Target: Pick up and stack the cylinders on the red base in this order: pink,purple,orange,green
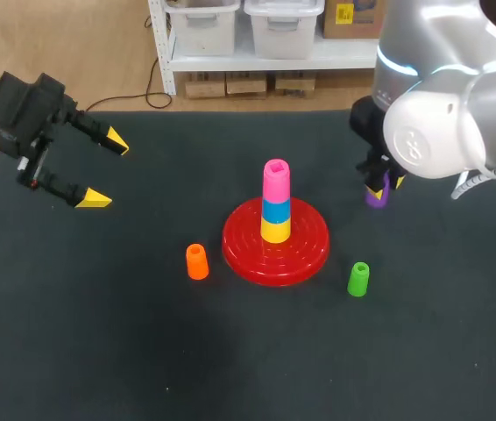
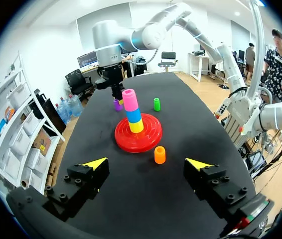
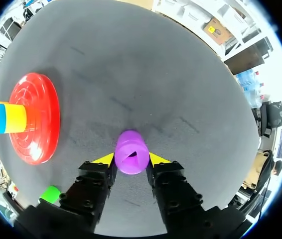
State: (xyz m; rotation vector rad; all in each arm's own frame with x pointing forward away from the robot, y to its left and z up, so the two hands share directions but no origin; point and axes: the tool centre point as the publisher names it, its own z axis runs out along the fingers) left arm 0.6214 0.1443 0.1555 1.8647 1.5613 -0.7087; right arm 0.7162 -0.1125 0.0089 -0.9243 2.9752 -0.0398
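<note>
Purple cylinder point(image 3: 132, 158): pinched upright between the right jaws toward the worktop's point(image 1: 143, 351) right edge, evidently for stacking next on the pink cylinder point(image 1: 275, 180) topping the red base point(image 1: 305, 254) at centre; left jaws wide, idle near the left edge.

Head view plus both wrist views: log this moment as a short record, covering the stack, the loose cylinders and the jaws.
stack on red base: yellow cylinder, blue cylinder, pink cylinder, bottom to top
purple cylinder: between right jaws, right of the base
orange cylinder: upright on table, left of base, untouched
green cylinder: upright on table, right front of base, untouched
left jaws: open, empty, near table's left edge
right jaws: shut on purple cylinder
purple lifted or not: cannot tell
</note>
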